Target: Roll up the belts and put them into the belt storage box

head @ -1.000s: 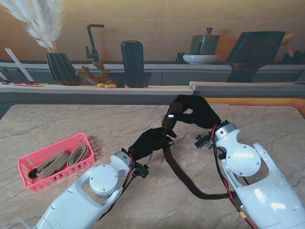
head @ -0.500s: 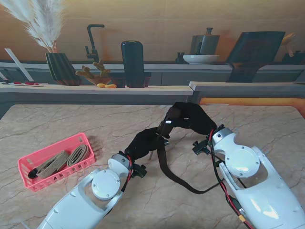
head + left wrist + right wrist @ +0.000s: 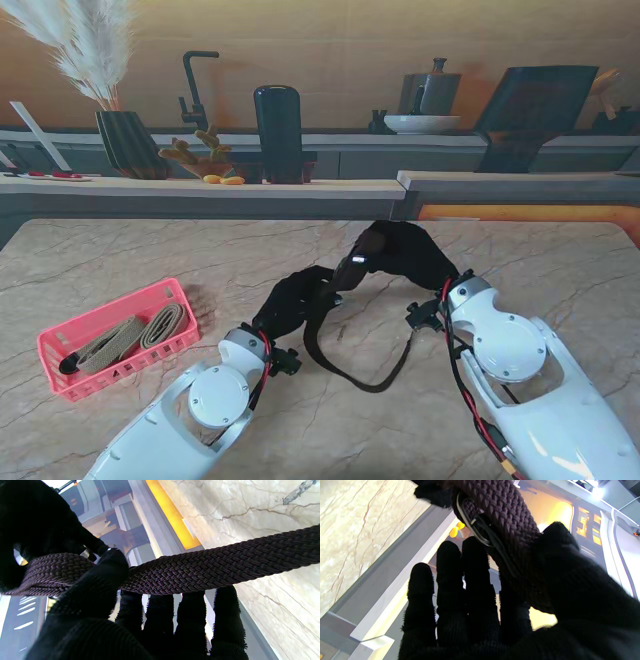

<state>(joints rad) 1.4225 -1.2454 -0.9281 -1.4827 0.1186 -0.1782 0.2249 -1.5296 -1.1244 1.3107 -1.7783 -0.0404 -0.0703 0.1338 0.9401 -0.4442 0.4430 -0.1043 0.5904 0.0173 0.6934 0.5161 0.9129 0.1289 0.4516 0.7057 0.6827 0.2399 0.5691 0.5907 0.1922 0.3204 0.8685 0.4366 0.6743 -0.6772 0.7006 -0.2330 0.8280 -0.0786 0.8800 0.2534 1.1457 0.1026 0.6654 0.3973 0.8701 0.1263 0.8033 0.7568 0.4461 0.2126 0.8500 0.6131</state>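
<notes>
A dark brown woven belt [image 3: 345,365] hangs in a loop between my two black-gloved hands over the middle of the table. My left hand [image 3: 290,300] is half open around the belt [image 3: 200,572], thumb over the strap and the other fingers [image 3: 160,615] under it. My right hand [image 3: 400,250] is shut on the buckle end [image 3: 500,512], thumb clamping it against the fingers [image 3: 450,580]. The pink belt storage box [image 3: 110,340] stands at the left with two tan rolled belts [image 3: 135,335] inside.
A raised counter edge [image 3: 200,188] runs along the far side of the marble table [image 3: 560,270], with a vase, a faucet, a dark cylinder and a bowl behind it. An orange strip [image 3: 520,212] lies at the far right.
The trailing end of the belt has been drawn in from the right, so the long tail is now a short hanging loop. My left hand has moved slightly left.
</notes>
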